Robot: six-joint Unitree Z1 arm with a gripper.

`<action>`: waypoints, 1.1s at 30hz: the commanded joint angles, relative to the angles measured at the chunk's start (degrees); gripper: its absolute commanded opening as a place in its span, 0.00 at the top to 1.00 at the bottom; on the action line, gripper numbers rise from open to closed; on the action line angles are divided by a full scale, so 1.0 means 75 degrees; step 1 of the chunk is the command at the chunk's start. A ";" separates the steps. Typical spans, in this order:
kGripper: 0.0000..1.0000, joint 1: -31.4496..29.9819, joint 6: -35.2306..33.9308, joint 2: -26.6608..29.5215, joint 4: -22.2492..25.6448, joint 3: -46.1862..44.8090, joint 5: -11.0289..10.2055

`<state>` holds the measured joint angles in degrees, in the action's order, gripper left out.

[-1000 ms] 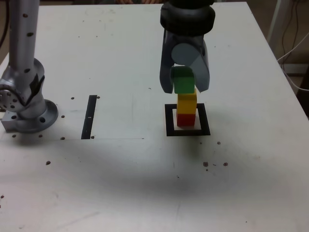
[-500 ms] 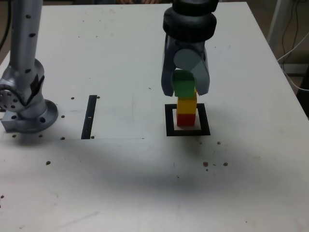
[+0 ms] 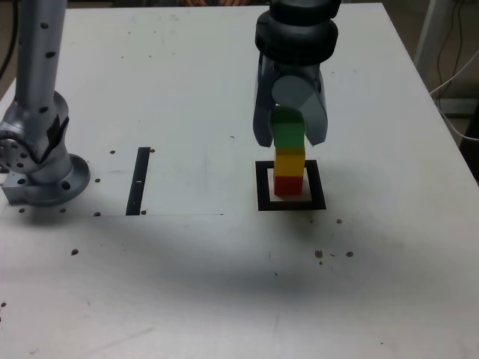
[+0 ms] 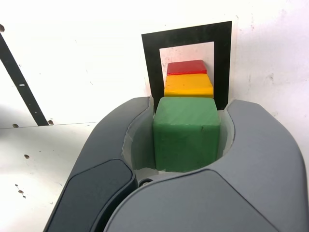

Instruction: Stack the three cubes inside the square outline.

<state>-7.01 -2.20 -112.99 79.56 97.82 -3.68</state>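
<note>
Green cube (image 3: 287, 132) lowered onto yellow cube (image 3: 290, 159), between gripper (image 3: 289, 137) jaws

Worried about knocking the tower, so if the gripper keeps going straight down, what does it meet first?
The green cube in the gripper would press onto the yellow cube directly beneath; whether they already touch is unclear.

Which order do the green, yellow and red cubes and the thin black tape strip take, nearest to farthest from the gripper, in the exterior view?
1. green cube: between the jaws of the gripper, top of the stack.
2. yellow cube: directly beneath the green.
3. red cube: bottom, inside the square outline.
4. thin black tape strip: far off towards the exterior view's left.
</note>
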 commanded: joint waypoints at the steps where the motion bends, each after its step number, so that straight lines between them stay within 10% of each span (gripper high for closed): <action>1: 0.74 0.0010 -0.0003 -0.0049 -0.0019 0.0000 0.0028; 12: 0.70 0.0016 0.0000 -0.0099 -0.0056 -0.0101 0.0056; 24: 0.04 0.0019 0.0052 -0.0128 -0.0219 -0.0250 0.0019; 33: 0.00 0.0020 0.0034 0.0103 -0.0319 -0.0406 -0.0126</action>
<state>-6.98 -1.93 -113.33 77.29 94.77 -4.57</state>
